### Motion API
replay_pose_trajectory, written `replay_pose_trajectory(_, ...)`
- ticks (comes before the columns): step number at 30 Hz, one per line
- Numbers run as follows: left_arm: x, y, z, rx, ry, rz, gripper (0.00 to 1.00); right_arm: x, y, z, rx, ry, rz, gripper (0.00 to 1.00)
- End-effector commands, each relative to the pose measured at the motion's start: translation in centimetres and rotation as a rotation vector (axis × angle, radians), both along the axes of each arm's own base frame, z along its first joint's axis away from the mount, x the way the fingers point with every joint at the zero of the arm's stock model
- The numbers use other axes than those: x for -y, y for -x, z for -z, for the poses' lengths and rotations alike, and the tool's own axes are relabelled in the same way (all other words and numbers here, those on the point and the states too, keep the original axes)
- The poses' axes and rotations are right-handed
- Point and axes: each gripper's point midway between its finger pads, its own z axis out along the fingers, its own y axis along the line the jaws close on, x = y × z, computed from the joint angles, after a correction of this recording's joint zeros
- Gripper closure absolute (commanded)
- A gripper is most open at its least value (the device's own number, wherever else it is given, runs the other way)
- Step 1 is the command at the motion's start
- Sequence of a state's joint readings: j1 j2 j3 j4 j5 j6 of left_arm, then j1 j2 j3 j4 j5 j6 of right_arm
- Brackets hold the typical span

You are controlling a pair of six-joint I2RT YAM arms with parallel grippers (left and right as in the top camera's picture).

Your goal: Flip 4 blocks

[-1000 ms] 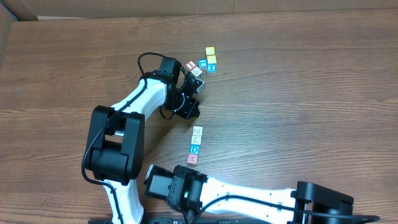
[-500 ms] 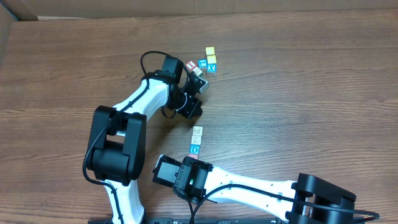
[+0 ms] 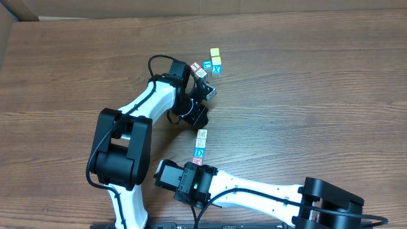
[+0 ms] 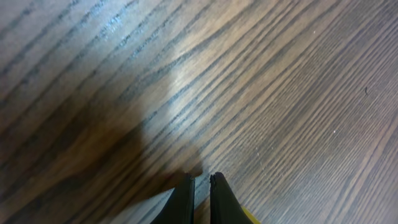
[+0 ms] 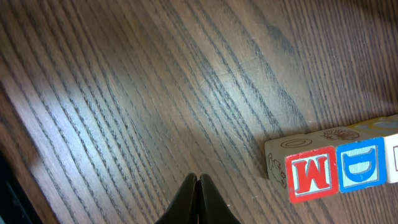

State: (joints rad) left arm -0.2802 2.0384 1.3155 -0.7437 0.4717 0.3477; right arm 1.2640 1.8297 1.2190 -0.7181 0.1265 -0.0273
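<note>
Wooden alphabet blocks (image 3: 200, 150) for the task, four of them, lie in a short touching row near the middle of the desk (image 3: 318, 108). A cream block (image 3: 201, 133) sits at the far end, then another cream block (image 3: 200, 143), the blue D block (image 3: 199, 152) and the red M block (image 3: 197, 161) nearest the robot's base.

Nothing shows whether any of them has been turned over. The row is tidy and neither pincer touches it, so I judge that all four flips may be left to do.

The right pincer (image 5: 198, 180) is closed tight on nothing, its tips over bare wood just beside the M end of the row. The left pincer (image 4: 201, 180) is likewise closed and empty, just beyond the far end of the row.

A separate cluster counts six: two yellow cubes (image 3: 216, 60), a blue X cube (image 3: 217, 69), one more blue cube (image 3: 206, 65), a red cube (image 3: 195, 66) and a pale tilted cube (image 3: 201, 74). That makes ten cubes in all, and two arms.
</note>
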Motion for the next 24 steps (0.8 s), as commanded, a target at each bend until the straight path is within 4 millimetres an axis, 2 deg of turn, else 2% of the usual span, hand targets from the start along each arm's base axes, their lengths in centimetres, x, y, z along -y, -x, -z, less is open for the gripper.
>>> replay_pose_trajectory(1, 0.4, 0.4, 0.2, -0.013, 0.019, 0.026, 0.95, 0.0, 0.0, -0.4, -0.004, -0.016, -0.006, 0.96)
replay_pose_trajectory(6, 0.3, 1.0, 0.5, -0.032, 0.017, 0.027, 0.96, 0.1, -0.7, -0.5, 0.032, -0.007, 0.007, 0.95)
replay_pose_trajectory(7, 0.3, 1.2, 0.5, -0.038, 0.015, 0.027, 0.96, 0.2, -0.9, -0.5, 0.040, -0.007, 0.012, 0.86)
replay_pose_trajectory(8, 0.2, 1.3, 0.5, -0.045, 0.013, 0.027, 0.96, 0.1, -1.0, -0.7, 0.044, -0.009, 0.014, 0.84)
replay_pose_trajectory(17, 0.6, 2.1, 0.2, -0.083, 0.039, 0.029, 0.96, -2.1, -1.8, -3.6, 0.055, -0.083, 0.028, 0.88)
replay_pose_trajectory(21, 0.5, 2.1, 0.3, -0.081, 0.033, 0.029, 0.96, -1.8, -1.9, -3.5, 0.051, -0.070, 0.032, 0.87)
replay_pose_trajectory(24, 0.4, 2.0, 0.3, -0.077, 0.027, 0.028, 0.96, -1.3, -2.1, -3.2, 0.046, -0.057, 0.039, 0.92)
